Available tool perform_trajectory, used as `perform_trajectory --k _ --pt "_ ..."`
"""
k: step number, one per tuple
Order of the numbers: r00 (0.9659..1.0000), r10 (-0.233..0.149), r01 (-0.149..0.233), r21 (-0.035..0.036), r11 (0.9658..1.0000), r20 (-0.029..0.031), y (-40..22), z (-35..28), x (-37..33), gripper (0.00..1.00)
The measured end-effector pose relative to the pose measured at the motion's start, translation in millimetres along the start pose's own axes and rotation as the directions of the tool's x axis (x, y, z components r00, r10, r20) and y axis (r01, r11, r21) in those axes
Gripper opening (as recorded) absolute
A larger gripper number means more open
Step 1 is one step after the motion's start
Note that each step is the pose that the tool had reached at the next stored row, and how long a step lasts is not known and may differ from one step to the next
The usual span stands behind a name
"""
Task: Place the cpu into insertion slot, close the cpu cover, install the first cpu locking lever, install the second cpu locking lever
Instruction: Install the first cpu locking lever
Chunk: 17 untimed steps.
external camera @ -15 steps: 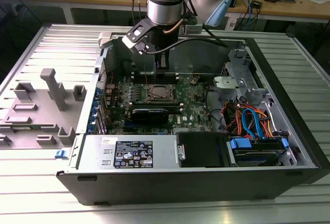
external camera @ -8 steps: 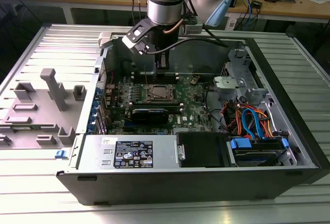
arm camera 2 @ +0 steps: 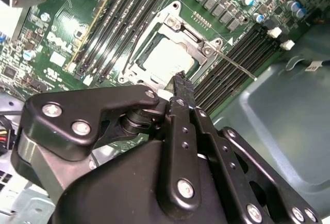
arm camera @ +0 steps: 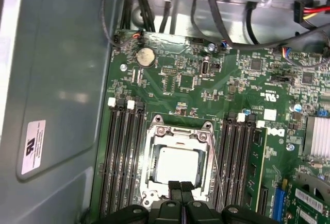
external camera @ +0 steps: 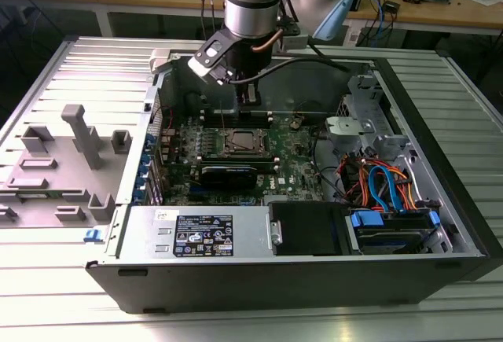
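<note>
First wrist view looks down on the green circuit board, and there the cpu lies flat in the insertion slot, its silver-grey top facing up; the cpu cover is down over it, so that the chip shows through the big window of the frame; from this I judge the first two steps as done. The claw hangs at one edge of the cover, its two black fingers clenched together with nothing between them; whether the tips touch the metal I cannot tell. One thin locking lever runs beside the socket, next to the memory slots, and leans a little away from the frame; in the second wrist view the same rod reaches out over the black slots, so it seems to me not hooked yet; the other lever I cannot make out, so the two lever steps are probably what is left. The cpu is square and has no real long axis; its edges go along and across the memory slots, and it is not tilted; the lever has its long axis roughly along these slots. In the exterior view the arm stands upright over the open computer case, which lies on the ribbed tabletop.
</note>
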State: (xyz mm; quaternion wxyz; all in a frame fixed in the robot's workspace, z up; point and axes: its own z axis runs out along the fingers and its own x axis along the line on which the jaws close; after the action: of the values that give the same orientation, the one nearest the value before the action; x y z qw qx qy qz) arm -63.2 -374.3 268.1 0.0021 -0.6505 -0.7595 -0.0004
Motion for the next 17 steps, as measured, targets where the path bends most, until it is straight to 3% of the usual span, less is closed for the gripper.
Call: perform_trajectory --k 3,17 --pt "0.9989 -0.046 0.046 0.0002 0.9989 0.0001 -0.1 0.0 0.0 0.11" --pt "0.9988 -0.049 0.049 0.0002 0.9988 0.0 -0.1 0.0 0.0 0.11"
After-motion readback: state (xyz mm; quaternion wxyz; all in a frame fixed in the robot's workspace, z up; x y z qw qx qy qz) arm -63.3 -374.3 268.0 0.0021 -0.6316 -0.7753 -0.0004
